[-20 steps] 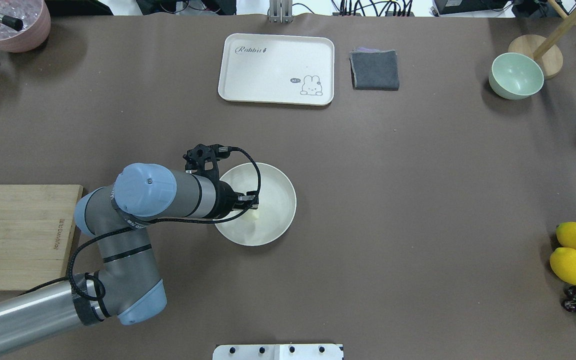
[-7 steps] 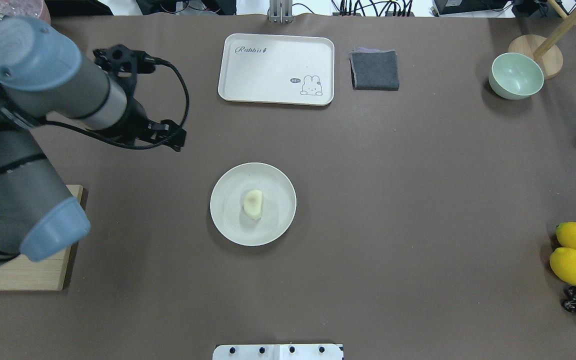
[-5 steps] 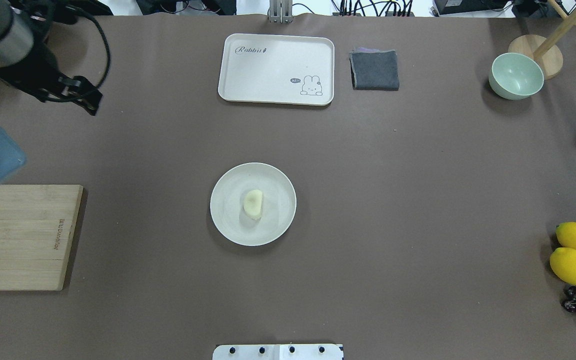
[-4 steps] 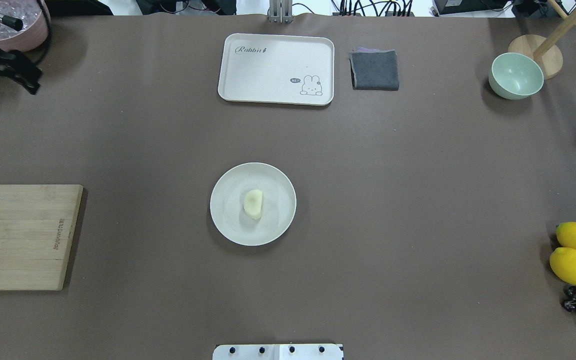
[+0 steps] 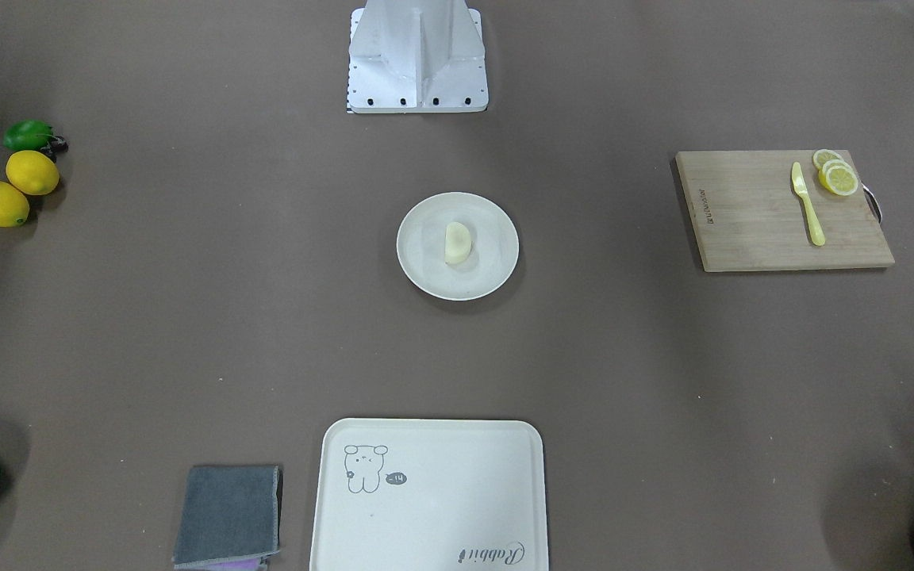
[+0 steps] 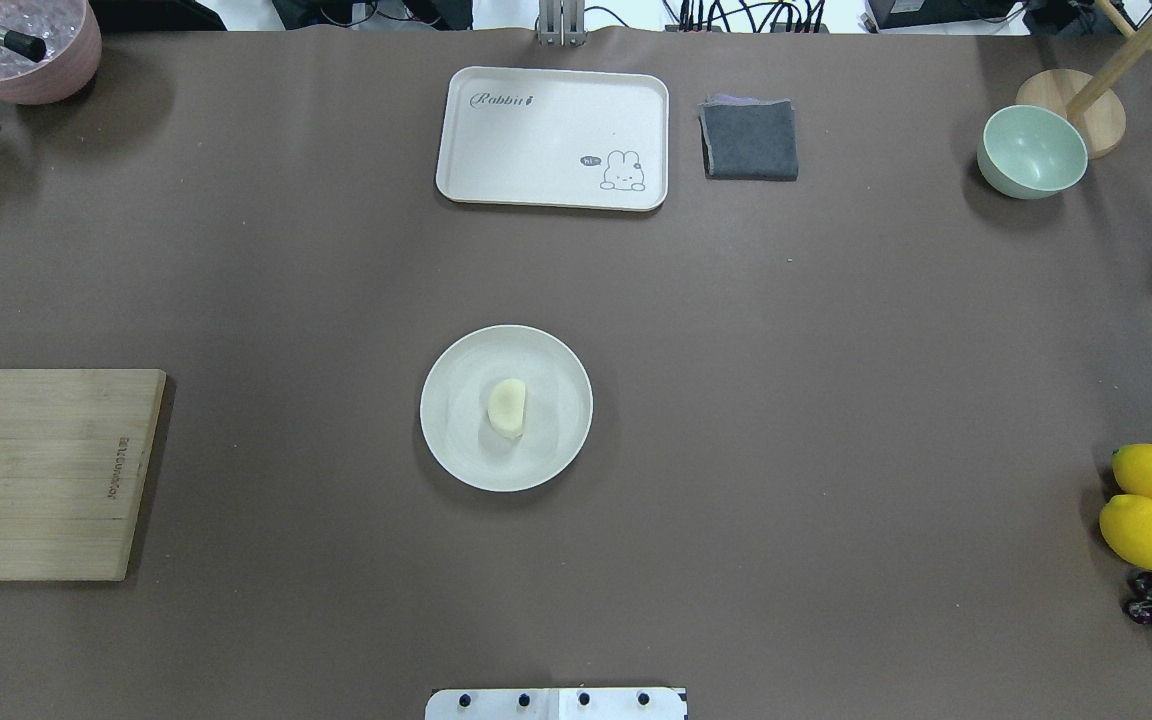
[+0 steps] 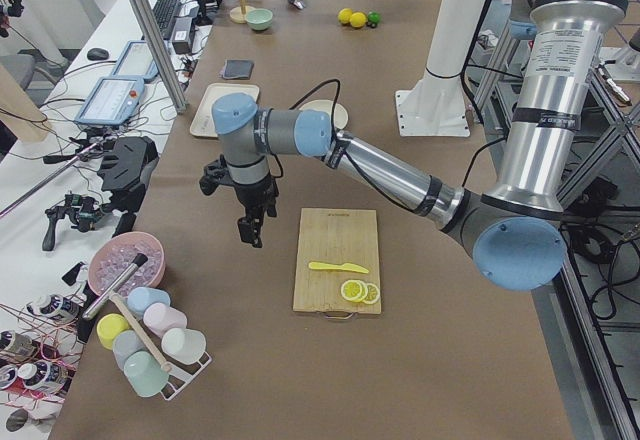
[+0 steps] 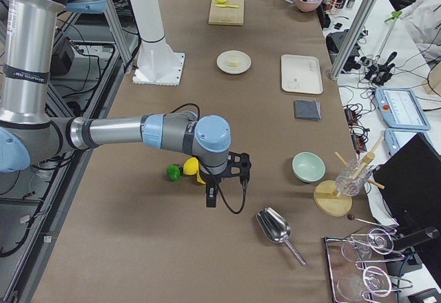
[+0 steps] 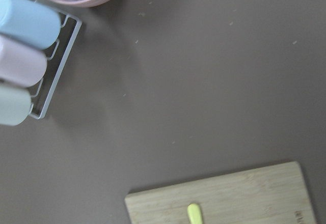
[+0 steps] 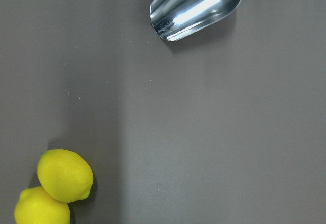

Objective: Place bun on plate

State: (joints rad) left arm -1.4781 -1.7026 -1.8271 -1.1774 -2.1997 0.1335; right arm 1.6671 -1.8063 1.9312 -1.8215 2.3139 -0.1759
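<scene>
Bun (image 6: 506,407) on plate (image 6: 456,440), long axis toward robot; left end effector (image 7: 255,228) looks nearer to me than right end effector (image 8: 211,196); both are open.

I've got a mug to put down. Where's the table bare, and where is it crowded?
Widest bare stretch: between the plate and the lemons. Also bare between the plate and the tray, and between the cutting board and the plate. Crowded: the corner around the green bowl and wooden stand.

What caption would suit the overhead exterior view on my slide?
A small pale cream bun lies on a round cream-white plate near the middle of the brown table.
</scene>
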